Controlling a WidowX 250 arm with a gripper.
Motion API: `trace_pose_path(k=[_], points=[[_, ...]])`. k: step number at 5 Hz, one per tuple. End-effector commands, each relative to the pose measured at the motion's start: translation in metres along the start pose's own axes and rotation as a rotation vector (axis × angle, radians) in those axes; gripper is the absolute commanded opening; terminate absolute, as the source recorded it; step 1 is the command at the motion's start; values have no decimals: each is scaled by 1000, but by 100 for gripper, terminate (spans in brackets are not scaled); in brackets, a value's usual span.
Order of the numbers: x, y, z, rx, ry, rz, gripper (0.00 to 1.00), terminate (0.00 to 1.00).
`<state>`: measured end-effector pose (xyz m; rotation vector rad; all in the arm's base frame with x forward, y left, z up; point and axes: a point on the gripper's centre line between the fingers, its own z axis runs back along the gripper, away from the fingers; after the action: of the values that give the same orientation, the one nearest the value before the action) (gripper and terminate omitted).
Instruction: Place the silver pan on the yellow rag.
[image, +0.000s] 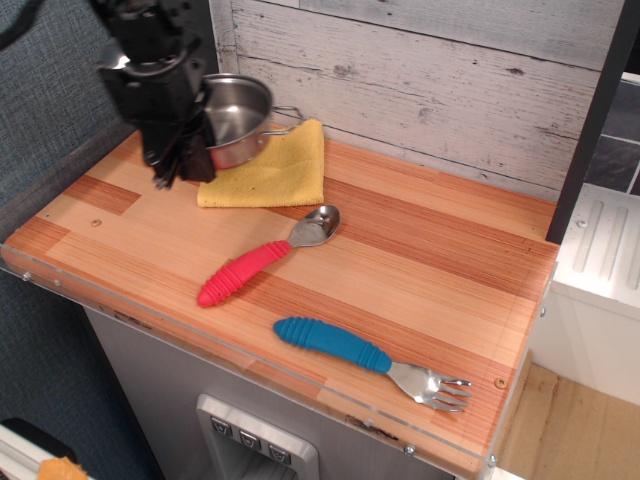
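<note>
tool (182, 160) gripping silver pan (236, 122), above yellow rag (275, 172)

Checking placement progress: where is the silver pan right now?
The silver pan is held tilted in the gripper, at upper left, above the yellow rag.
</note>
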<state>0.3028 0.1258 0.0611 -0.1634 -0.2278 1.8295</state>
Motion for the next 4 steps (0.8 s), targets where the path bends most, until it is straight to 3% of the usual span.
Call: trace_pose_path(k=[1,3,4], points=[[-26,-10,-2,-34,25,-97,0,0],[-33,-15,-13,-16,16,-119,0,0],[-32,-14,-13,15,12,-117,100,0]])
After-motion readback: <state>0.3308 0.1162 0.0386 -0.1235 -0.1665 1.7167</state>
